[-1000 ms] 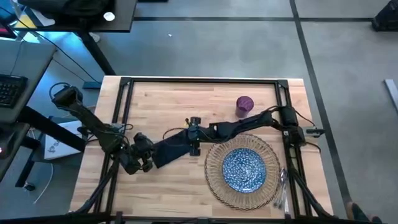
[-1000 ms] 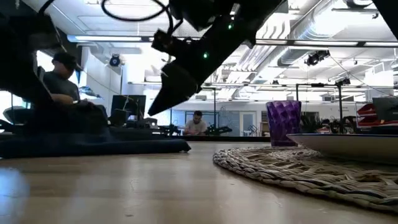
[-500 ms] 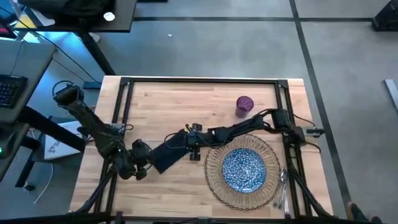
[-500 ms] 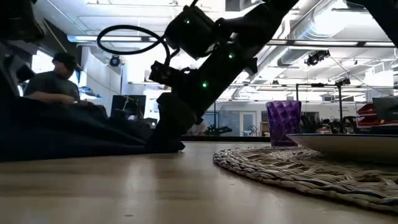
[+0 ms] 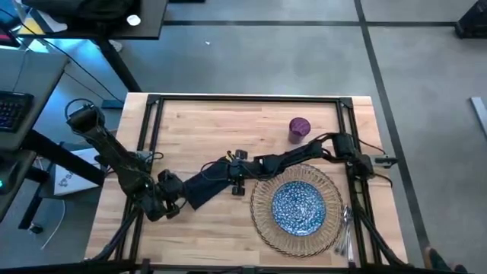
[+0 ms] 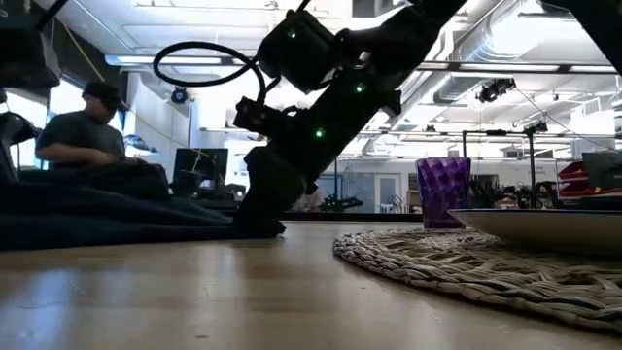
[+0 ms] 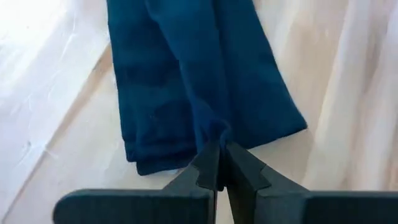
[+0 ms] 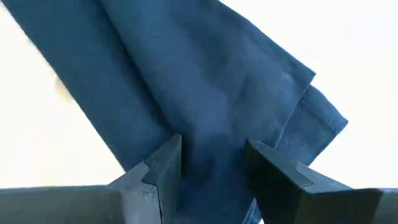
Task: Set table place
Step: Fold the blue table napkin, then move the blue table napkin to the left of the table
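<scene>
The dark navy cloth napkin (image 5: 204,185) lies on the wooden counter (image 5: 228,125), left of the wicker mat (image 5: 263,219), stretched slantwise between the two arms. In the high view its one end is at the left pincer (image 5: 173,191) and its other end at the right pincer (image 5: 228,172).

In the left wrist view the left pincer (image 7: 220,163) is clenched on a pinched-up fold of the napkin (image 7: 186,81), fingertips pressed together with the cloth gathered between them; the rest of the cloth runs away from the fingers, flat on the wood in long folds.

In the right wrist view the right pincer (image 8: 211,163) straddles the napkin (image 8: 186,81) with its fingers (image 8: 161,165) parted, cloth filling the gap between them; whether the pads press the cloth cannot be told. In the low view this arm comes down steeply, its tip at the napkin (image 6: 107,216) right on the counter surface.

On the wicker mat sits the blue-white speckled plate (image 5: 298,206), centred. Silver cutlery (image 5: 346,228) lies at the mat's right edge, by the black rail. The small purple cup (image 5: 299,128) stands upright behind the mat, just beside the right arm's forearm. In the low view a person (image 6: 83,136) sits in the room behind the counter.
</scene>
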`<state>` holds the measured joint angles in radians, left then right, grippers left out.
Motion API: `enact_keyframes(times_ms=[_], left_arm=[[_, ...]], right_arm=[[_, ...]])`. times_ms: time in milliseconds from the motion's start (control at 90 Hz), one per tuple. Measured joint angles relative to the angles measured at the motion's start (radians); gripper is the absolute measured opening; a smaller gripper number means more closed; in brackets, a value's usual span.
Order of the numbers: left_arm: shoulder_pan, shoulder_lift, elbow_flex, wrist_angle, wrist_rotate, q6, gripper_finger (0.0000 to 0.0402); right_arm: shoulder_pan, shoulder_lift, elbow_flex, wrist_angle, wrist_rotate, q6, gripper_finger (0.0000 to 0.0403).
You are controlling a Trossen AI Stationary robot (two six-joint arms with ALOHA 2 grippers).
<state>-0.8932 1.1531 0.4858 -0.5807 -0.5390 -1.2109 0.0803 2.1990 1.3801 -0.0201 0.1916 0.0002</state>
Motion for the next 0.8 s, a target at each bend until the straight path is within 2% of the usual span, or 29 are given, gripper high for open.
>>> enact_keyframes(times_ms=[200, 433, 678, 733, 800], left_arm=[[0.022, -0.083, 0.007, -0.061, 0.011, 0.026, 0.0012], [0.023, -0.169, 0.041, -0.212, -0.032, 0.007, 0.0054], [0.022, -0.187, 0.041, -0.216, 0.181, -0.03, 0.008], [0.022, -0.186, 0.041, -0.207, 0.157, -0.034, 0.008], [0.022, -0.181, 0.037, -0.157, 0.048, -0.012, 0.008]], right_arm=[[0.012, 0.0, 0.073, -0.085, 0.003, -0.036, 0.0146], [0.013, 0.0, 0.166, -0.156, 0.045, -0.072, 0.0146], [-0.005, 0.014, 0.171, -0.033, 0.025, -0.083, 0.0146], [-0.011, 0.025, 0.171, 0.008, 0.012, -0.073, 0.0146], [-0.016, 0.039, 0.17, 0.023, -0.002, -0.058, 0.0146]])
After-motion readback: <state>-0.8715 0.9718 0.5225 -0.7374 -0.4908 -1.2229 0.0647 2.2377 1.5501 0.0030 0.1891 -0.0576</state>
